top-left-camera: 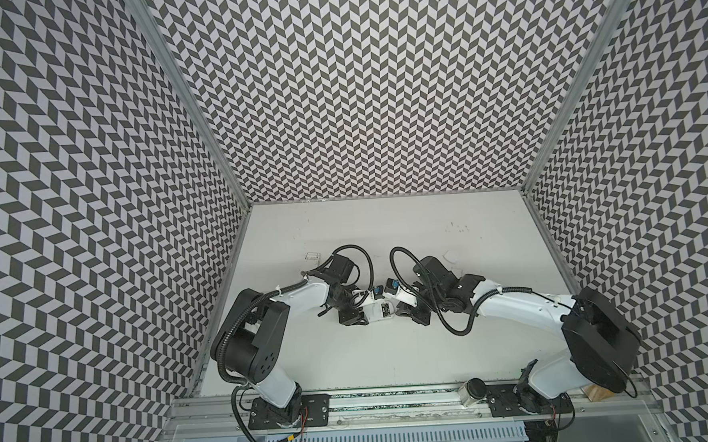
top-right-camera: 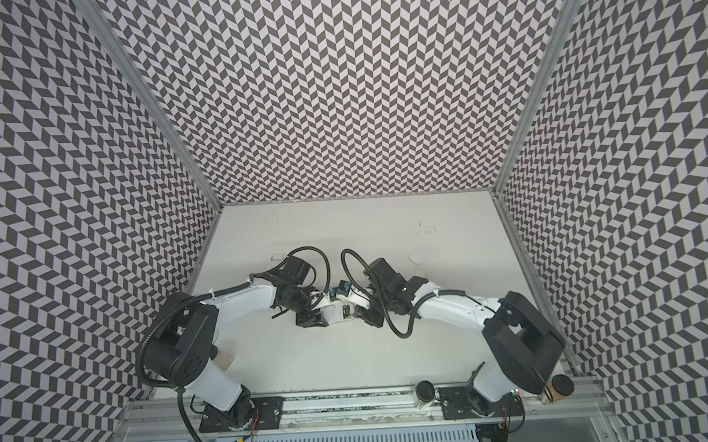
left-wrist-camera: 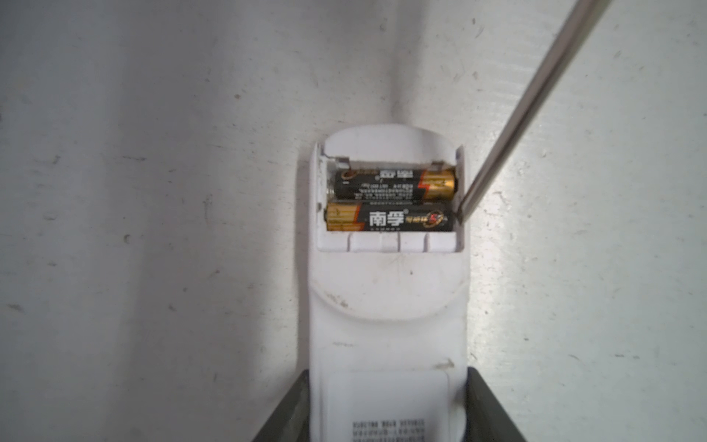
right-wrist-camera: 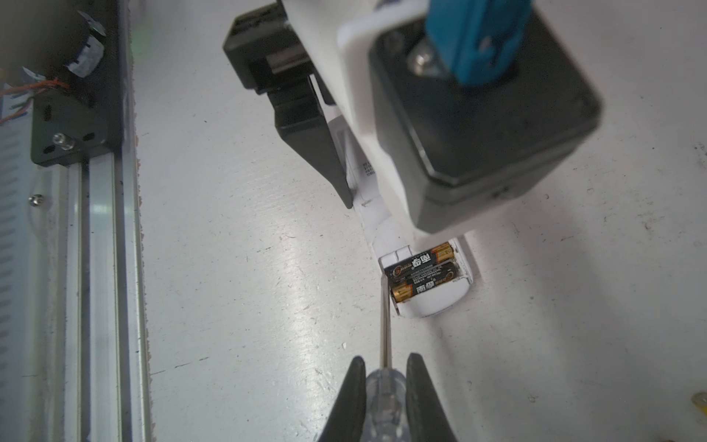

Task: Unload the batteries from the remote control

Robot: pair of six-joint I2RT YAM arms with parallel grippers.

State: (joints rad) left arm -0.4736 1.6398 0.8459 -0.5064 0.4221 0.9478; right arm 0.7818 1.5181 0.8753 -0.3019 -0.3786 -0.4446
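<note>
Scuffed white counter, chevron-patterned walls. Wrist views alone show two black gold-ended batteries in the white plastic remote, clamped by left tool; right tool grips clear-handled screwdriver.

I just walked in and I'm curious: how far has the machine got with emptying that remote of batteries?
Done: the remote has its battery compartment open. In hand: the left jaws clamp the remote, the right jaws hold a screwdriver with its tip at the end of one battery. Left: both black batteries sit inside; neither is out.
</note>
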